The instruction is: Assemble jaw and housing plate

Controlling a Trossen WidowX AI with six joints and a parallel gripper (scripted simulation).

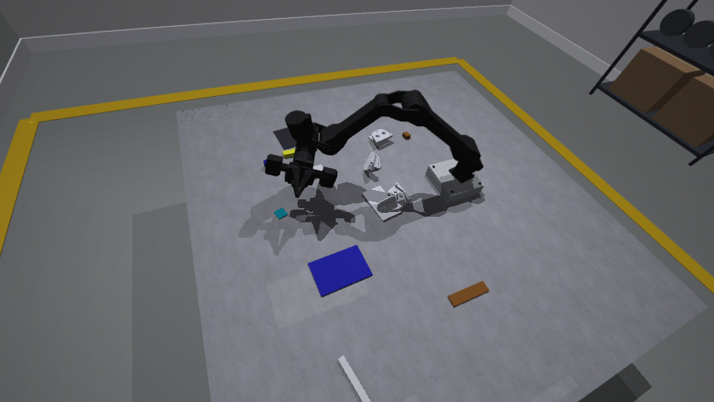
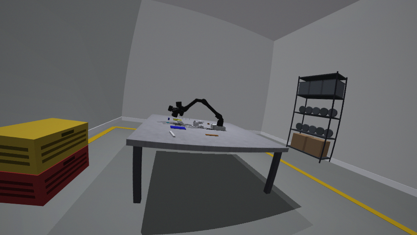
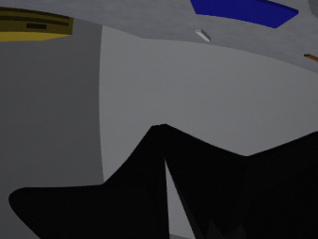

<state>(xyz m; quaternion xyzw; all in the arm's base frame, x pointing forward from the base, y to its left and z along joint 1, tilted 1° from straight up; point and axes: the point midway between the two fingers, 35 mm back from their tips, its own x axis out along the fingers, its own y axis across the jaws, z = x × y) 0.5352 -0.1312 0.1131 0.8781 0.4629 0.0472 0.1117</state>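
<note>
My gripper (image 1: pixel 298 193) (image 2: pixel 174 115) (image 3: pixel 159 132) is shut and empty, its fingertips together, in the air at the left of the table. To its right, a white base (image 1: pixel 388 215) lies on the table with a small white toothed jaw (image 1: pixel 398 192) at its right side; how that sits on its pin is too small to tell. Another white ridged part (image 1: pixel 372 163), apparently the other jaw, stands apart behind the base. A white plate with two dark holes (image 1: pixel 381 135), apparently the housing plate, is farther back. The pins and any meshing cannot be made out.
A teal tile (image 1: pixel 280 213) lies near my gripper. A blue slab (image 1: pixel 340 270) (image 3: pixel 245 13), an orange bar (image 1: pixel 468 293) and a white bar (image 1: pixel 353 378) lie nearer the front. Yellow, dark and white pieces are partly behind my gripper. A small brown block (image 1: pixel 406 135) is at the back.
</note>
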